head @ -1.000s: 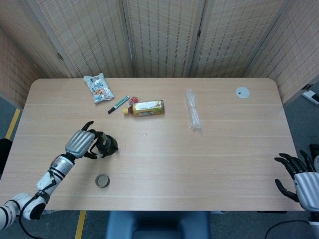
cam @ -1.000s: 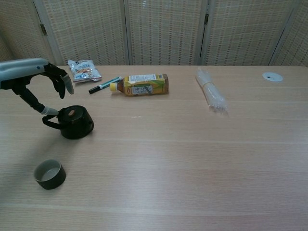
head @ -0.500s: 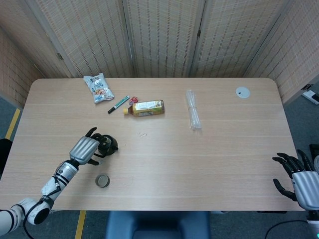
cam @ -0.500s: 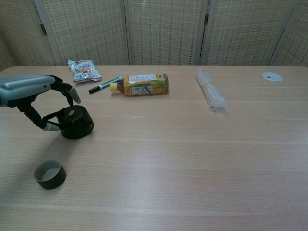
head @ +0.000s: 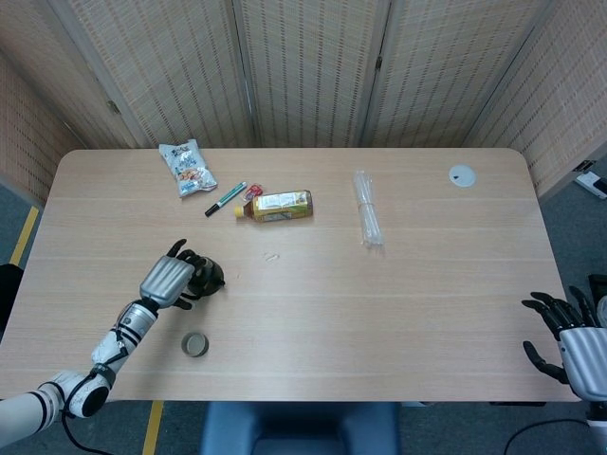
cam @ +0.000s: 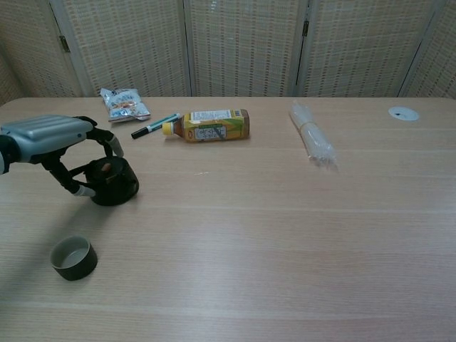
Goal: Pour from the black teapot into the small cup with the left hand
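Left hand (cam: 53,135) now lower and closer, fingers wrapping around the black teapot (cam: 114,182) but not clearly gripping yet. Teapot still on the table (cam: 285,235), just behind the small cup (cam: 73,257). No lifting yet. Right hand (head: 574,346) open, far away.

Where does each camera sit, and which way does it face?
Head view: high above the near edge, looking down on the whole table; shows the left hand over the black teapot and the right hand.
Chest view: low at the near edge, facing across toward the screens; only the left hand.
Shared: teapot, small cup, tea bottle.
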Robot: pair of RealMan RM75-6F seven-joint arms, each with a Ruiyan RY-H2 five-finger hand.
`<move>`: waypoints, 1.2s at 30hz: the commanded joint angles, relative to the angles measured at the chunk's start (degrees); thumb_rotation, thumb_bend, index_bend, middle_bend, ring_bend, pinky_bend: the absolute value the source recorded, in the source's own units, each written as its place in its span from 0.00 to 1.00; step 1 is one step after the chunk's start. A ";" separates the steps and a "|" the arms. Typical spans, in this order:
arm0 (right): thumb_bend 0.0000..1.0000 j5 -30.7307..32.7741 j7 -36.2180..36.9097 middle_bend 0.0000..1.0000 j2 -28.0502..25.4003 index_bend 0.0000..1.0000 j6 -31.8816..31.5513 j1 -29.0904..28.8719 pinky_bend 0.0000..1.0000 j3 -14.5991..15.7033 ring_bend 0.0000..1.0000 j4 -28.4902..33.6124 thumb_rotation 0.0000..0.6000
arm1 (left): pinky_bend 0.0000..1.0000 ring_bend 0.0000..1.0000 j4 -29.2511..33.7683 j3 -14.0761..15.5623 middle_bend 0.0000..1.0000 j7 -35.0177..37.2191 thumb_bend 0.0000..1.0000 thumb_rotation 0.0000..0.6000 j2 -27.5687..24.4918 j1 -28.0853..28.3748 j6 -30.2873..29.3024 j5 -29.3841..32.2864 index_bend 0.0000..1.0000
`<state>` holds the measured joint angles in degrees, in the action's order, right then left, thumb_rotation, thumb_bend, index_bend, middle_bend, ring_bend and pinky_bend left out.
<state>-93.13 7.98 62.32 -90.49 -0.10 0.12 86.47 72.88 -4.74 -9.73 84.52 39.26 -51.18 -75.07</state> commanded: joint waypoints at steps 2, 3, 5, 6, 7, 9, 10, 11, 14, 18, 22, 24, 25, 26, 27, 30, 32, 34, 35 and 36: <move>0.35 0.12 0.22 0.23 0.14 0.24 0.09 0.00 0.00 -0.02 0.23 -0.25 1.00 | 0.00 0.21 -0.05 -0.09 0.33 -0.68 0.22 1.00 -0.62 -0.08 0.14 0.63 0.28; 0.35 0.03 0.26 0.23 0.19 0.24 0.13 -0.05 0.00 0.00 0.23 -0.31 1.00 | 0.00 0.21 -0.13 -0.17 0.33 -0.76 0.22 1.00 -0.70 -0.05 0.26 0.86 0.28; 0.35 -0.28 0.35 0.23 0.27 0.24 0.14 -0.15 0.00 0.08 0.23 -0.39 1.00 | 0.00 0.21 -0.34 -0.45 0.33 -0.86 0.22 1.00 -0.79 0.04 0.56 1.52 0.29; 0.35 -0.35 0.36 0.23 0.30 0.24 0.13 -0.18 0.00 0.09 0.23 -0.43 1.00 | 0.00 0.21 -0.54 -0.54 0.33 -1.03 0.22 1.00 -0.75 0.12 0.61 1.67 0.29; 0.35 -0.39 0.38 0.23 0.33 0.24 0.11 -0.18 0.00 0.11 0.23 -0.48 1.00 | 0.00 0.21 -0.76 -0.65 0.33 -1.13 0.22 1.00 -0.67 0.24 0.79 1.88 0.29; 0.35 -0.34 0.48 0.23 0.35 0.24 0.07 -0.16 0.00 0.08 0.23 -0.57 1.00 | 0.00 0.21 -1.07 -0.92 0.33 -0.95 0.22 1.00 -0.44 0.51 1.35 2.41 0.29; 0.35 -0.30 0.49 0.23 0.36 0.24 0.08 -0.15 0.00 0.08 0.23 -0.60 1.00 | 0.00 0.21 -1.30 -1.06 0.33 -0.92 0.22 1.00 -0.28 0.67 1.55 2.60 0.29; 0.35 -0.28 0.50 0.23 0.36 0.24 0.05 -0.14 0.00 0.07 0.23 -0.63 1.00 | 0.00 0.21 -1.58 -1.22 0.33 -0.89 0.22 1.00 -0.07 0.84 1.71 2.76 0.29; 0.35 -0.36 0.60 0.23 0.38 0.24 -0.10 -0.06 0.00 0.12 0.23 -0.72 1.00 | 0.00 0.21 -2.40 -1.67 0.33 -0.78 0.22 1.00 0.70 1.36 2.07 3.11 0.29; 0.35 -0.36 0.78 0.23 0.40 0.24 -0.40 0.11 0.00 0.13 0.23 -0.87 1.00 | 0.00 0.22 -2.83 -2.02 0.33 -0.57 0.22 1.00 1.24 1.72 1.94 3.14 0.29; 0.35 -0.45 1.00 0.23 0.37 0.24 -0.56 0.18 0.00 0.17 0.22 -1.01 1.00 | 0.00 0.22 -1.92 -1.63 0.33 -0.09 0.22 1.00 0.43 1.19 1.46 2.92 0.29; 0.35 -0.48 1.00 0.23 0.32 0.24 -0.65 0.19 0.00 0.13 0.23 -1.04 1.00 | 0.00 0.22 -0.86 -1.17 0.33 0.11 0.22 1.00 -0.50 0.62 0.66 2.28 0.29; 0.35 -0.48 0.99 0.23 0.30 0.24 -0.67 0.16 0.00 0.09 0.23 -1.04 1.00 | 0.00 0.22 0.04 -0.84 0.33 0.39 0.22 1.00 -1.25 0.14 -0.05 1.73 0.29; 0.35 -0.49 1.00 0.23 0.30 0.24 -0.67 0.14 0.00 0.07 0.23 -1.04 1.00 | 0.00 0.22 0.72 -0.57 0.33 0.70 0.22 1.00 -1.82 -0.24 -0.69 1.18 0.29; 0.35 -0.48 1.03 0.23 0.30 0.24 -0.61 0.12 0.00 0.08 0.23 -1.05 1.00 | 0.00 0.22 1.34 -0.27 0.33 1.05 0.22 1.00 -2.39 -0.63 -1.37 0.52 0.29; 0.35 -0.45 0.96 0.23 0.29 0.24 -0.38 0.00 0.00 0.07 0.23 -1.00 1.00 | 0.00 0.22 2.62 0.94 0.33 2.96 0.22 1.00 -4.04 -1.73 -3.50 -2.37 0.30; 0.35 -0.59 0.79 0.23 0.24 0.24 -0.44 -0.09 0.00 0.02 0.23 -0.84 1.00 | 0.00 0.22 2.57 1.95 0.33 4.81 0.22 1.00 -4.84 -2.09 -4.26 -4.63 0.32; 0.35 -0.79 0.53 0.23 0.24 0.24 -0.64 -0.09 0.00 -0.01 0.23 -0.61 1.00 | 0.00 0.22 1.91 3.09 0.33 6.93 0.22 1.00 -5.48 -1.99 -3.81 -6.60 0.33; 0.35 -0.82 0.43 0.23 0.23 0.24 -0.71 -0.05 0.00 0.01 0.23 -0.51 1.00 | 0.00 0.22 1.60 3.52 0.33 7.58 0.22 1.00 -5.71 -1.90 -3.45 -7.20 0.33; 0.35 -0.82 0.37 0.23 0.20 0.24 -0.79 0.00 0.00 0.02 0.23 -0.41 1.00 | 0.00 0.22 1.33 3.85 0.33 8.14 0.22 1.00 -5.88 -1.83 -3.18 -7.66 0.33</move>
<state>-93.94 8.36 62.52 -91.27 -0.11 0.13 86.05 74.69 -1.84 -2.77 79.33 37.50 -54.65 -81.73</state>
